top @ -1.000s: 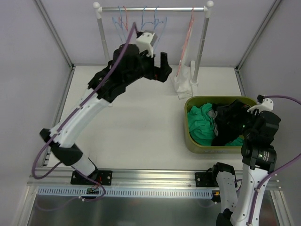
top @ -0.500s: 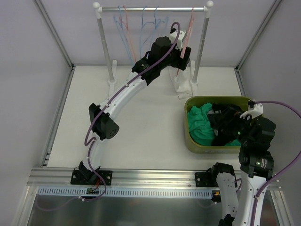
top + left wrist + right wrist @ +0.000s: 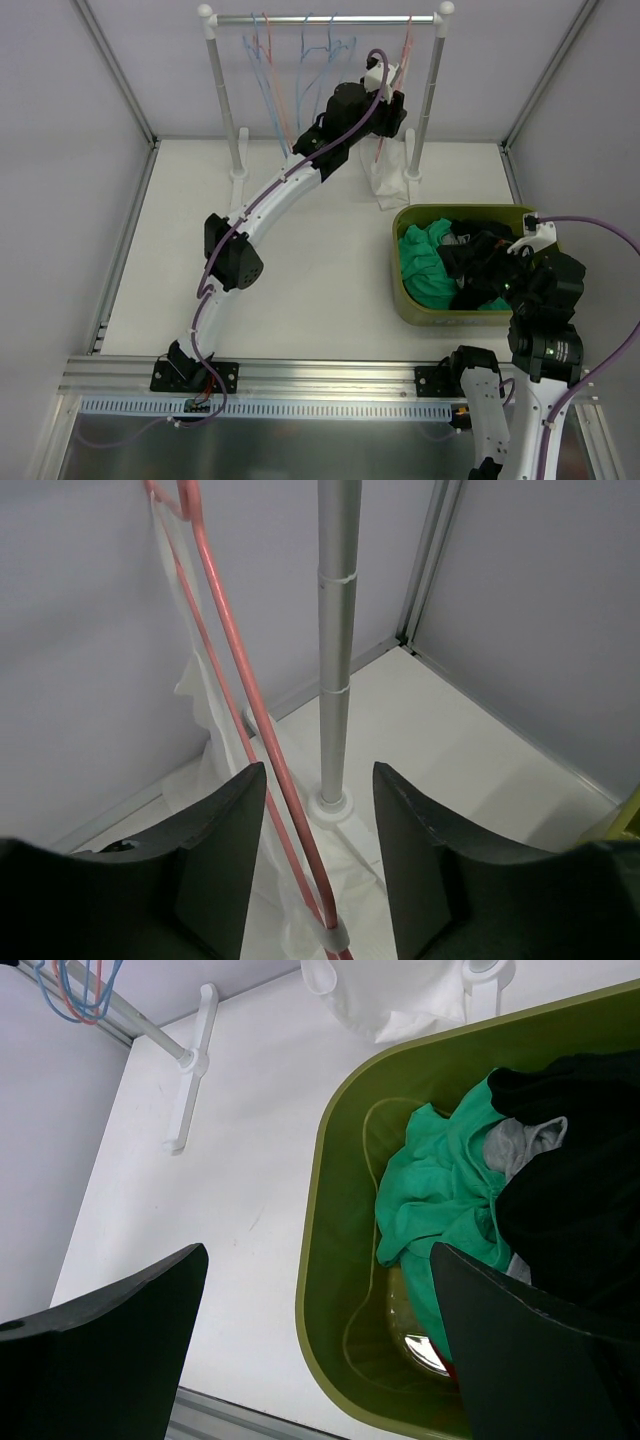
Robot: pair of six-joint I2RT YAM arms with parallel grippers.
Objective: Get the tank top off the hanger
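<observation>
The left arm has swung from the middle of the clothes rack (image 3: 325, 18), where it sat a second ago under the blue and red hangers (image 3: 300, 48), across to the rack's right end at about 1 o'clock on the table (image 3: 300, 260). Since half a second ago it has only crept slightly farther in. The left end effector (image 3: 388, 108) (image 3: 320, 780) now has its jaws partly apart and narrower than before. The pink hanger (image 3: 404, 55) (image 3: 225, 665) runs down through the gap close to the left finger (image 3: 225, 850), with no clamp on the wire.

The white tank top (image 3: 385, 178) (image 3: 200, 705) still hangs from that pink hanger, its hem gathered on the table just beside the rack's right post (image 3: 428, 95) (image 3: 338, 630).

The right end effector (image 3: 480, 258) (image 3: 318, 1255) hovers at 4 o'clock over the green bin (image 3: 398, 290) (image 3: 315, 1210), jaws wide apart and holding nothing, shifted only a little. A teal garment (image 3: 425, 268) (image 3: 435, 1185) and a black one (image 3: 580, 1190) lie inside the bin.
</observation>
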